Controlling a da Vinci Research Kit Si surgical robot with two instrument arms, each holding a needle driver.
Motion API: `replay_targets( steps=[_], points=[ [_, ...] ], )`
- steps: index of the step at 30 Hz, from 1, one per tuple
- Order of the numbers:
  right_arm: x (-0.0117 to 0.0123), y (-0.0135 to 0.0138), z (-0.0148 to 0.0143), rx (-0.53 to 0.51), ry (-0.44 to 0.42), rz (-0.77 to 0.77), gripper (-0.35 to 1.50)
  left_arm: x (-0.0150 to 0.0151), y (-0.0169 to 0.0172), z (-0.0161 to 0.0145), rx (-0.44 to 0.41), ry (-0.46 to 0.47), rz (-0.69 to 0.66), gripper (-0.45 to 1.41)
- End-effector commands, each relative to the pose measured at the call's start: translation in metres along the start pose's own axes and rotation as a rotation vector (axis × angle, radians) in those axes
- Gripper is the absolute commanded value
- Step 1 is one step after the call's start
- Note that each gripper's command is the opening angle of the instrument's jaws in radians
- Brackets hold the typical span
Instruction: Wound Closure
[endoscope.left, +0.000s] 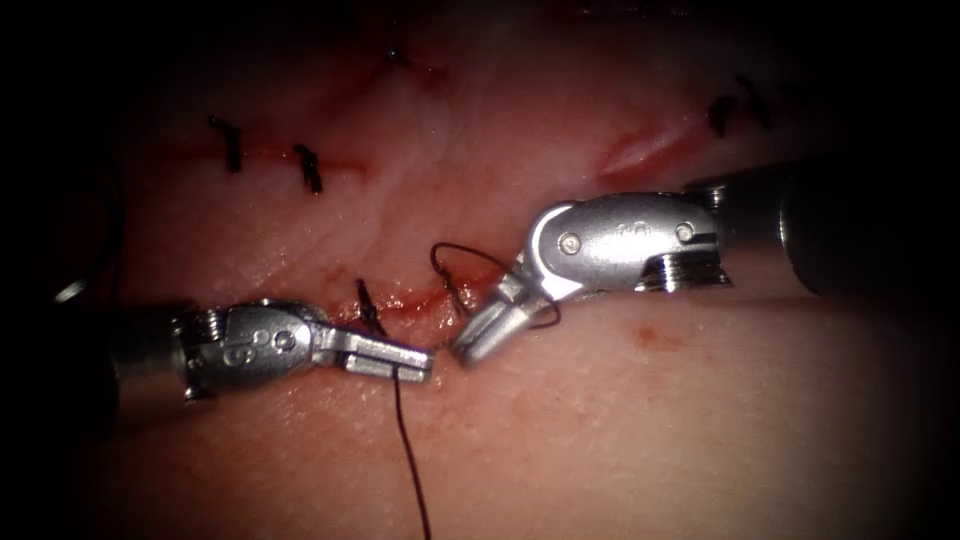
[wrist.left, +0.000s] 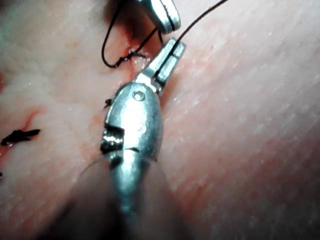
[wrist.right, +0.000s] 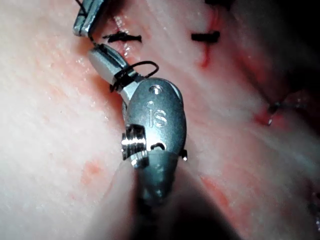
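While the left tool (endoscope.left: 385, 358) lies low across the tissue (endoscope.left: 700, 430) from the left, its fingers (endoscope.left: 400, 352) are pressed together on the thread (endoscope.left: 412, 460), which hangs down from them toward the near edge. Just right of it, at the cut (endoscope.left: 410, 298), the right tool (endoscope.left: 488, 330) has its fingers (endoscope.left: 495, 318) together with a loop of thread wound round them, and its metal wrist reads "IS" in the right wrist view. A curved needle can be made out at the left edge, above the left tool's shaft.
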Motion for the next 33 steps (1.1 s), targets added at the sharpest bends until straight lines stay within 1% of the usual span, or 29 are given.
replay_targets(
  steps=[1,5,9,13,15,16,17,18,19,20,26,33],
  points=[
    [-0.0001,0.0015,-0.0001,-0.022,0.012,0.002,-0.35,-0.0005,0.0004,0.0007,0.000,-0.011,-0.002,-0.45],
    [-0.0005,0.0025,-0.0008,-0.065,0.031,0.029,-0.35,0.0000,0.0025,0.0019,-0.007,-0.023,-0.003,-0.45],
    [-0.0013,0.0033,-0.0012,-0.099,0.018,0.053,-0.35,0.0015,0.0042,0.0036,-0.013,-0.021,-0.003,-0.45],
    [-0.0025,0.0037,-0.0009,-0.108,0.005,0.066,-0.35,0.0039,0.0063,0.0054,-0.041,-0.004,0.003,-0.45],
    [-0.0033,0.0038,-0.0006,-0.113,-0.002,0.076,-0.35,0.0056,0.0079,0.0066,-0.067,0.011,0.006,-0.45],
    [-0.0033,0.0038,-0.0006,-0.113,-0.002,0.076,-0.35,0.0056,0.0079,0.0066,-0.067,0.011,0.006,-0.45],
    [-0.0037,0.0039,-0.0004,-0.117,-0.007,0.078,-0.35,0.0068,0.0090,0.0074,-0.084,0.016,0.001,-0.45],
    [-0.0037,0.0039,-0.0004,-0.117,-0.007,0.078,-0.35,0.0068,0.0090,0.0074,-0.084,0.016,0.001,-0.45],
    [-0.0039,0.0040,-0.0003,-0.119,-0.009,0.082,-0.35,0.0079,0.0101,0.0081,-0.101,0.020,0.003,-0.45],
    [-0.0039,0.0040,-0.0003,-0.119,-0.009,0.082,-0.35,0.0079,0.0101,0.0081,-0.101,0.020,0.003,-0.45],
    [-0.0041,0.0046,-0.0007,-0.135,-0.015,0.085,-0.35,0.0102,0.0124,0.0095,-0.134,0.031,0.002,-0.45],
    [-0.0041,0.0054,-0.0011,-0.162,-0.022,0.092,-0.35,0.0113,0.0144,0.0106,-0.158,0.027,-0.004,-0.45]
  ],
)
